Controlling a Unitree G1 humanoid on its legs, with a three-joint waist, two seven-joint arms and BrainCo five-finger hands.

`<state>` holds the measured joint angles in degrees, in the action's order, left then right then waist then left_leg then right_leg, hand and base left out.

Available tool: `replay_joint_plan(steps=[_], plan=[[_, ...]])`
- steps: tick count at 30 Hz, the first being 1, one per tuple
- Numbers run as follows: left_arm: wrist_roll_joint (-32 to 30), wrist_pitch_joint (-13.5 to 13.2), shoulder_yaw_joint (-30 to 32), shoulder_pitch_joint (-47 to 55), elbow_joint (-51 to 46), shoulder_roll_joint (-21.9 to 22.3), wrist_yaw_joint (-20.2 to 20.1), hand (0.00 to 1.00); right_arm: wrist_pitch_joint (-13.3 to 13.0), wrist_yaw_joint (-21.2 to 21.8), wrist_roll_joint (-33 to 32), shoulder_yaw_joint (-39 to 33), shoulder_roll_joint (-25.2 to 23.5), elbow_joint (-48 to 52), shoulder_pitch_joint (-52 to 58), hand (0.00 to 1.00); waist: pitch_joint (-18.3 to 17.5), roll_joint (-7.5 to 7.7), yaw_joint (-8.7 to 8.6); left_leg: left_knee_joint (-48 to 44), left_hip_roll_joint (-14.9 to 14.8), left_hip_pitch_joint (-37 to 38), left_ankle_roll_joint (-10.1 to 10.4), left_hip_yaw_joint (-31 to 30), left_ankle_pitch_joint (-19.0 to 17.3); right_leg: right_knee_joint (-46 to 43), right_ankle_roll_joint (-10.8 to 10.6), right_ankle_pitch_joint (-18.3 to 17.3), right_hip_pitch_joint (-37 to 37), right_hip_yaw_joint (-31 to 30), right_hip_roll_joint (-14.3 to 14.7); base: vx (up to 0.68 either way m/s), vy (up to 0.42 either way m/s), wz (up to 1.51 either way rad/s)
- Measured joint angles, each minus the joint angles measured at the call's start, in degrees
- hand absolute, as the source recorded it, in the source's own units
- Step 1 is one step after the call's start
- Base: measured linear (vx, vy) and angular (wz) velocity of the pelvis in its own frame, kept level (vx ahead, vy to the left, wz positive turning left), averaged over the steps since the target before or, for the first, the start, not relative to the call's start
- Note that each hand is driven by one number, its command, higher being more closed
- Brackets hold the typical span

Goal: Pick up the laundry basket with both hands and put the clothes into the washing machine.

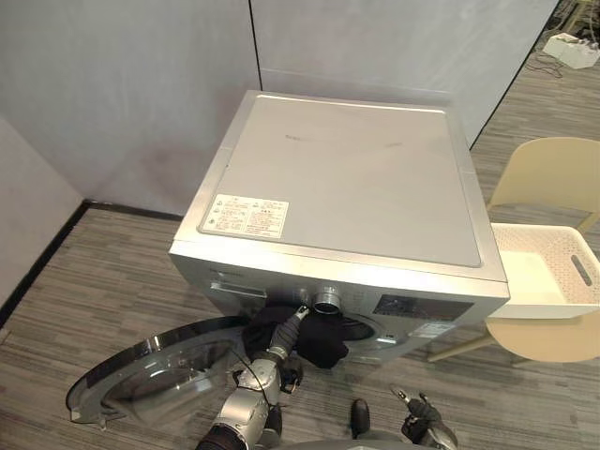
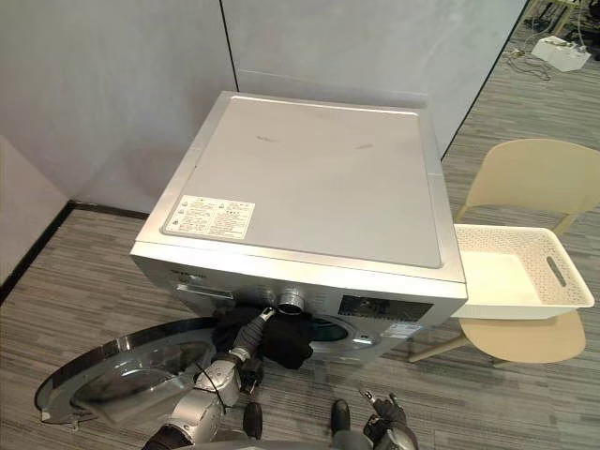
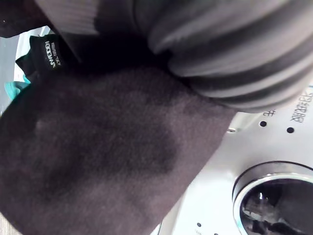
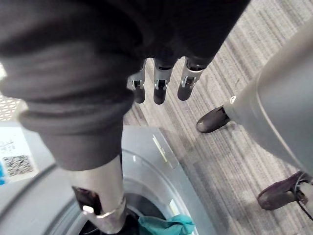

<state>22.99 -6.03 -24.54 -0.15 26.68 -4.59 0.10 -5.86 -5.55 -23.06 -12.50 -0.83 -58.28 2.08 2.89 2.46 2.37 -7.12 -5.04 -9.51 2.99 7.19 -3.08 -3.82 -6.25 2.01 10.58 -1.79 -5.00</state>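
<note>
Laundry basket (image 2: pixel 574 281) sits on the chair (image 2: pixel 534 173) beside the washing machine (image 2: pixel 309 178). A dark garment (image 1: pixel 323 342) hangs at the drum mouth against my left robot hand (image 1: pixel 289 333); the hand grips it. My right robot hand (image 1: pixel 422 410) hangs open.

The grey plank floor (image 1: pixel 103 281) carries a silver washer (image 1: pixel 347 178), which stands close to the wall panels (image 1: pixel 141 84) at the floor's far edge. The washer's round door (image 1: pixel 159 370) hangs open, low over the planks at its front left. Just beside its right side stands a cream chair (image 1: pixel 553 173) with a white basket (image 1: pixel 548 272) on the seat. A white box (image 1: pixel 572 49) lies in the far right corner.
</note>
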Motion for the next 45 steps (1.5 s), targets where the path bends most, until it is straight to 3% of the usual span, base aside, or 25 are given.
replay_joint_plan(steps=[2,3,4,6,7,9,11,13,17,20,22,23,25,28,30,32,33,34,35,38,45], plan=[[-0.04,0.00,-0.21,-0.25,-0.69,0.18,0.01,1.00,0.00,0.33,0.00,0.05,0.11,0.68,0.06,0.00,0.06,-0.04,0.06,-6.23,-0.89,-3.07,-0.42,-0.11,-3.81,-2.63,-2.21,-1.83,1.31,-0.35,0.15,-0.06,0.049,-0.10],[-0.05,0.17,-0.35,-0.41,-0.99,0.53,0.02,1.00,0.00,0.43,-0.01,0.07,0.18,0.91,0.24,0.00,0.17,0.18,-0.03,-8.43,-0.99,-3.72,-1.08,-0.64,-4.93,-4.05,-4.72,-2.92,1.51,-0.38,-0.01,-0.04,0.067,0.00],[-0.05,0.44,-0.32,-0.46,-1.25,0.85,0.02,1.00,0.00,0.47,-0.02,0.08,0.21,1.18,0.24,0.00,0.23,0.06,-0.01,-8.46,-1.33,-3.72,-1.32,-0.91,-5.03,-4.83,-5.84,-2.60,1.59,-0.45,0.04,-0.01,0.050,0.11],[-0.05,0.78,-0.32,-0.85,-1.49,1.91,0.09,1.00,0.20,0.52,-0.07,0.77,0.19,1.56,0.56,0.00,1.42,-0.63,0.10,-9.56,-3.05,-3.78,-1.78,-2.65,-4.96,-21.81,0.14,-6.25,5.40,-1.60,0.41,-0.01,0.019,0.32],[-0.04,1.05,-0.46,-0.85,-1.49,2.16,0.16,1.00,0.20,0.47,-0.03,0.83,0.21,2.58,1.02,0.00,1.40,-0.50,0.43,-10.22,-3.71,-3.80,-1.28,-3.85,-5.27,-26.71,0.51,-6.31,5.58,-1.93,-0.61,-0.01,-0.024,0.39],[-0.04,1.41,-0.65,-0.85,-1.48,2.11,0.35,1.00,0.13,0.50,0.00,1.33,0.21,4.31,1.99,0.00,0.91,0.34,1.67,-11.11,-4.28,-4.23,0.07,-5.69,-5.68,-26.46,0.63,-5.28,3.44,-4.32,-1.14,0.02,-0.144,0.36],[-0.04,1.37,-0.82,-0.92,-1.61,2.35,0.38,1.00,0.14,0.49,0.06,1.35,0.93,4.71,1.42,0.00,0.84,0.04,2.08,-10.08,-5.11,-5.00,1.73,-7.62,-4.73,-22.61,-0.30,-6.41,1.37,-4.19,0.21,0.02,-0.204,0.33],[-0.08,1.22,-0.75,-0.93,-1.59,2.24,0.25,1.00,-0.04,0.48,0.09,1.34,1.59,5.34,1.08,0.00,0.61,0.51,3.10,-8.64,-5.03,-4.96,3.24,-8.00,-2.82,-17.08,-2.66,-9.27,-1.37,-4.37,-0.12,0.02,-0.213,0.10],[-0.09,0.76,0.56,-1.74,-1.41,2.07,0.51,1.00,0.07,0.53,1.13,3.46,3.22,2.73,-0.71,0.00,0.06,0.78,2.92,-2.16,-4.29,-4.42,4.90,-8.40,2.35,-9.01,-0.94,-12.98,-3.69,-2.25,-0.54,-0.02,-0.179,0.11],[-0.04,0.77,0.44,-2.22,0.75,2.02,1.16,1.00,0.04,0.55,1.30,4.38,4.17,1.60,-0.25,0.00,-0.60,-0.65,1.29,1.41,-5.86,-2.37,6.16,-10.49,5.07,-9.48,-0.25,-13.24,-5.27,0.25,1.31,-0.09,-0.168,0.32],[-0.04,0.75,0.44,-2.24,0.92,1.97,1.14,1.00,-0.07,0.54,1.32,4.60,4.38,1.46,0.14,0.00,-0.46,-0.59,1.27,0.88,-6.01,-2.26,6.25,-11.00,5.12,-11.27,0.29,-14.20,-5.07,0.50,1.61,-0.11,-0.088,0.24],[-0.03,0.64,-0.08,-2.93,0.83,2.06,1.13,1.00,-0.29,0.47,1.51,4.54,4.72,0.81,0.13,0.00,-0.14,-0.33,0.00,-1.44,-5.38,-4.31,6.44,-12.30,5.01,-16.06,0.67,-16.56,-2.49,1.90,1.09,-0.17,-0.076,0.45],[0.04,0.53,-0.33,-4.68,0.45,2.24,1.08,1.00,-0.32,0.46,1.70,4.57,4.92,0.67,-0.63,0.00,2.22,-0.31,-0.40,-5.73,-4.28,-7.07,6.95,-14.35,4.22,-22.92,1.12,-19.45,0.58,2.94,0.36,-0.21,-0.062,0.46],[0.62,0.53,-0.52,-5.57,-3.79,2.42,1.14,1.00,-0.38,0.27,1.74,4.78,5.38,2.01,-2.96,0.00,5.41,-1.50,-0.37,-16.02,-3.77,-14.58,7.91,-15.54,0.25,-34.59,1.79,-23.44,7.70,2.66,0.07,-0.30,-0.036,0.09],[1.18,0.53,-1.59,-5.63,-7.49,2.44,1.13,1.00,-0.39,0.02,1.70,5.92,5.64,5.07,-3.07,0.00,7.13,-1.73,-0.18,-18.70,-3.59,-17.16,8.12,-15.02,-0.44,-39.58,1.92,-25.04,11.25,2.04,-0.21,-0.27,-0.035,0.03],[1.16,0.49,-2.99,-5.93,-10.67,2.49,1.14,1.00,-0.47,-0.73,1.71,6.91,5.42,9.20,-2.88,0.00,8.03,-1.63,-0.25,-17.54,-3.46,-19.00,8.39,-13.93,-0.29,-42.01,2.06,-25.81,14.43,2.00,-1.19,-0.25,-0.053,0.23],[1.15,0.43,-3.53,-6.52,-12.90,3.07,1.11,1.00,-0.77,-0.96,1.66,7.33,4.79,12.66,-2.91,0.00,9.43,-0.76,-0.25,-23.56,-3.11,-21.99,7.65,-12.84,-0.76,-44.11,2.58,-26.09,17.30,1.95,-2.70,-0.28,0.051,0.18],[1.13,0.23,-4.27,-6.96,-14.85,4.15,1.15,1.00,-1.53,-1.44,1.61,8.12,5.26,16.02,-2.87,0.00,9.83,-1.81,-0.08,-33.70,-3.02,-25.31,6.80,-11.23,-3.19,-47.98,2.49,-26.99,20.54,1.80,-3.03,-0.27,0.081,0.24],[1.14,0.16,-4.89,-7.84,-15.85,5.03,1.12,1.00,-1.98,-1.87,1.57,8.42,5.92,18.12,-2.97,0.00,10.27,-2.29,-0.48,-35.66,-3.12,-27.07,6.08,-10.96,-7.90,-51.28,1.99,-27.95,23.10,2.09,-3.10,-0.20,0.062,0.20],[1.14,-0.82,-4.52,-10.31,-18.50,6.30,1.46,1.00,-2.62,-2.24,1.09,10.51,5.52,20.62,-5.98,0.00,11.81,-1.84,0.12,-44.50,-4.02,-36.22,6.62,-11.06,-10.22,-60.08,1.95,-30.22,31.96,1.10,-3.06,-0.18,0.001,0.02],[1.12,-0.80,0.25,-9.97,-18.85,6.79,4.11,1.00,-2.83,-4.44,1.00,11.38,3.60,26.69,-7.31,0.00,13.94,-1.10,0.45,-51.69,-4.37,-46.67,6.56,-11.20,-10.80,-67.67,1.78,-31.00,42.70,-0.15,-2.82,-0.10,0.002,-0.01]])
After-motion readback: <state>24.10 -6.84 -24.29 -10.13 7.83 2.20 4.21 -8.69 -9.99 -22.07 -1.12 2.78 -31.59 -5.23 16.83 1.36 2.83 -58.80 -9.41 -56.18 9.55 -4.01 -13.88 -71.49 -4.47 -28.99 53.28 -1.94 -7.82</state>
